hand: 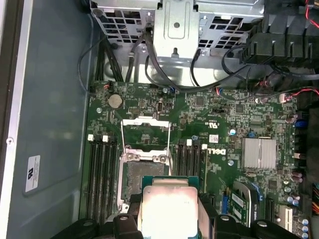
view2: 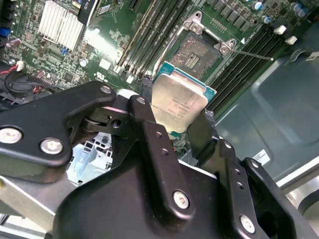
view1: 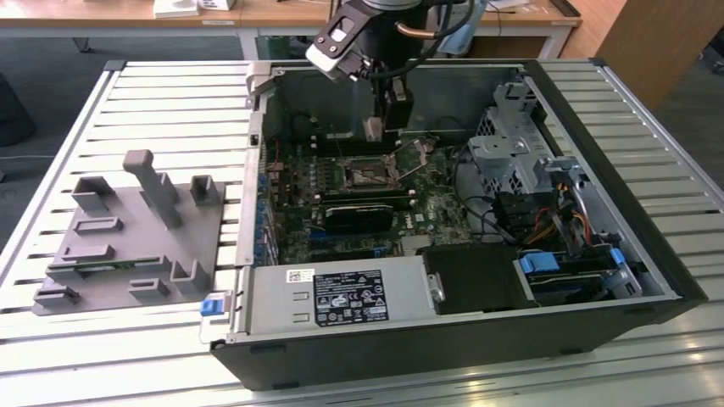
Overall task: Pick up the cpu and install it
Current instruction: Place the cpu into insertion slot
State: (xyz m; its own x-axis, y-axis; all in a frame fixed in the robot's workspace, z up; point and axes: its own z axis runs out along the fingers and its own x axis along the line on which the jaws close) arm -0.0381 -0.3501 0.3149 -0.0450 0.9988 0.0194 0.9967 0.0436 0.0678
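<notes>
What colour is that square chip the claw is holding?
The cpu is silver-grey on top with a thin green rim, clearest in the second wrist view.

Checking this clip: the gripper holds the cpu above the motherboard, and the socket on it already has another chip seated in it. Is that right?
Not quite. The socket is empty: the second wrist view shows its bare contact field, with no chip seated. The rest holds: the gripper grips the cpu by its edges above the motherboard.

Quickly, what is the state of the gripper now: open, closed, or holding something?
Gripper: holding the cpu by two opposite edges.
</notes>
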